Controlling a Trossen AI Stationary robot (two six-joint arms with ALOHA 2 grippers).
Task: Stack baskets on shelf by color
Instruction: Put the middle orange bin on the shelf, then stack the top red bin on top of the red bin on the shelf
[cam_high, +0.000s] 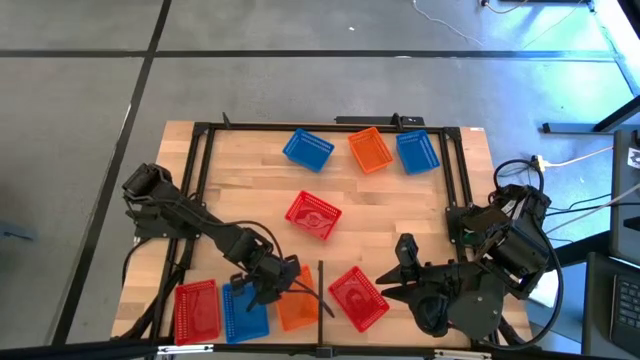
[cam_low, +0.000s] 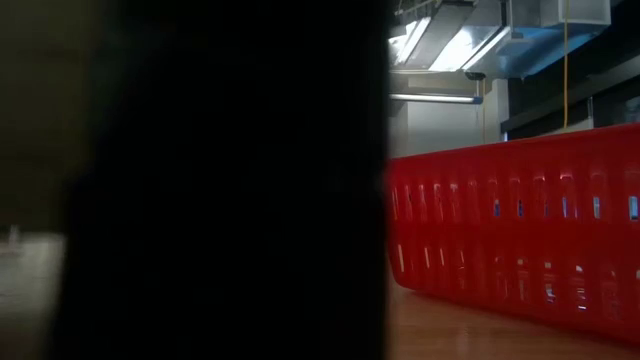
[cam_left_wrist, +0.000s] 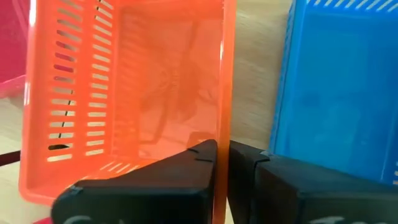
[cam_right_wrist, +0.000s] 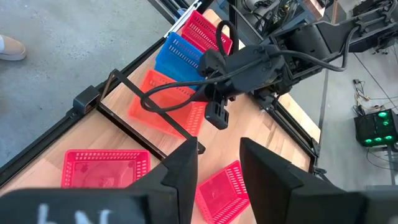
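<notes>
Orange baskets, two: one (cam_high: 371, 149) far, one (cam_high: 296, 306) near, its wall pinched by left gripper (cam_high: 281, 283). Red three, blue three. Right gripper (cam_high: 384, 291) stood open beside near red basket (cam_high: 357, 297).

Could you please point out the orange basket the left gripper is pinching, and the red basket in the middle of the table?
orange basket (cam_left_wrist: 155, 81): left wrist view, its floor.
left gripper (cam_left_wrist: 222, 165): left wrist view, between fingertips.
red basket (cam_high: 313, 216): high view, its centre.

Red (cam_high: 196, 310), blue (cam_high: 244, 312), orange (cam_high: 295, 306) baskets in near row, eight baskets scattered flat on tabletop.
</notes>
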